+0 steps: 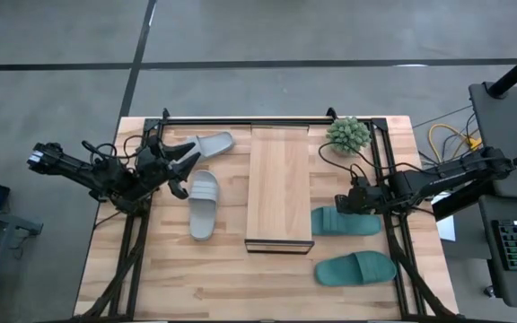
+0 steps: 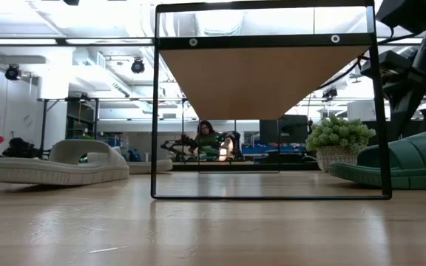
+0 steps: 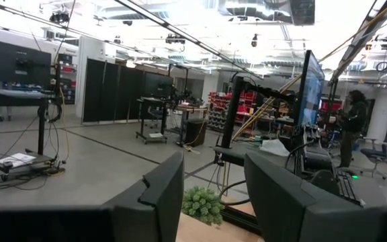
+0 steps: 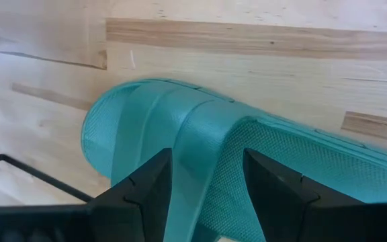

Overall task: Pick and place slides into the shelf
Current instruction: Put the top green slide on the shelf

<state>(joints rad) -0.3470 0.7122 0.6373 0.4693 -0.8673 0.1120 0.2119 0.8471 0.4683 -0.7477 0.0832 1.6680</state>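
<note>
The shelf (image 1: 279,187) is lying lengthwise at the centre of the wooden table (image 1: 240,292), its light plank top bare; in the low view its dark frame (image 2: 268,103) is standing open, with nothing inside.

Two light grey slides are sitting on the shelf's 9 o'clock side. One grey slide (image 1: 205,205) is lying just beside the shelf, running from 12 toward 6 o'clock. The other grey slide (image 1: 206,144) is resting toward 11 o'clock, near the table's far edge, angled across.

Two teal slides are lying on the shelf's 3 o'clock side. The nearer teal slide (image 1: 344,221) is sitting just beside the shelf's near corner; the second teal slide (image 1: 356,268) is lying toward 5 o'clock, apart from it.

The right gripper (image 1: 346,203) is hovering over the nearer teal slide's strap, and its wrist view is showing the fingers (image 4: 146,188) standing apart, straddling the strap of that slide (image 4: 200,148); whether the pads are touching the rubber I cannot tell.

The left gripper (image 1: 184,160) is pointing between the two grey slides, its fingers (image 3: 160,195) parted with nothing between them, aimed level across the room.

A small potted plant (image 1: 347,135) is standing at the shelf's 1 o'clock. Beyond the table a person (image 2: 207,137) is sitting at a desk.
</note>
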